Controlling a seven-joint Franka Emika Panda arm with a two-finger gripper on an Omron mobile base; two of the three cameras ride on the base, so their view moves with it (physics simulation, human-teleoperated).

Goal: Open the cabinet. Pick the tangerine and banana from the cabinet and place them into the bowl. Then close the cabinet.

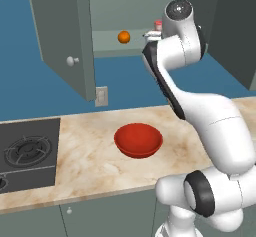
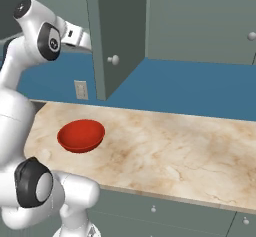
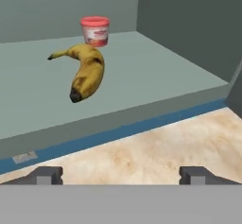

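Orange shows on the shelf of the open cabinet point(image 1: 65, 36) in the left base view: the tangerine point(image 1: 124, 37) sits at about 9 o'clock from the arm's raised wrist, and the red bowl point(image 1: 138, 140) waits empty on the marble table point(image 1: 90, 156).

In the right base view the cabinet door point(image 2: 117, 31) stands swung out over the bowl.

In the hand view the banana point(image 3: 87, 72) lies on the shelf, a red-and-white cup point(image 3: 95, 30) just behind it at 12 o'clock. The jaws point(image 3: 121, 175) are spread wide, holding nothing. Opening looks done; both fruits and closing remain.
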